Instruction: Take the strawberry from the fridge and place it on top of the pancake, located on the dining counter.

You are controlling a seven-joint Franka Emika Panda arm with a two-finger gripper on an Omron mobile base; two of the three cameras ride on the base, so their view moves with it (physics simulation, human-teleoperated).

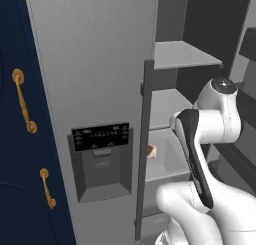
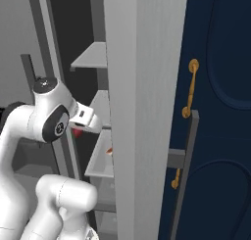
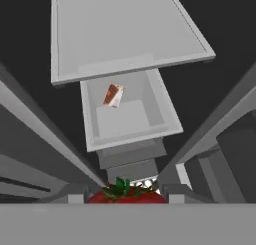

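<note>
We see the strawberry (image 3: pixel 126 193) between our jaws, gripped, its green leaves facing the hand camera; its long axis we cannot tell. Beyond, inside the open fridge (image 1: pixel 95 64), a drawer (image 3: pixel 165 120) holds a small orange-white wedge (image 3: pixel 114 95), under a bare shelf (image 3: pixel 125 34).

The arm's wrist reached into the open fridge (image 2: pixel 142 87), with a bit of red strawberry (image 2: pixel 77 132) peeking out under it.
</note>
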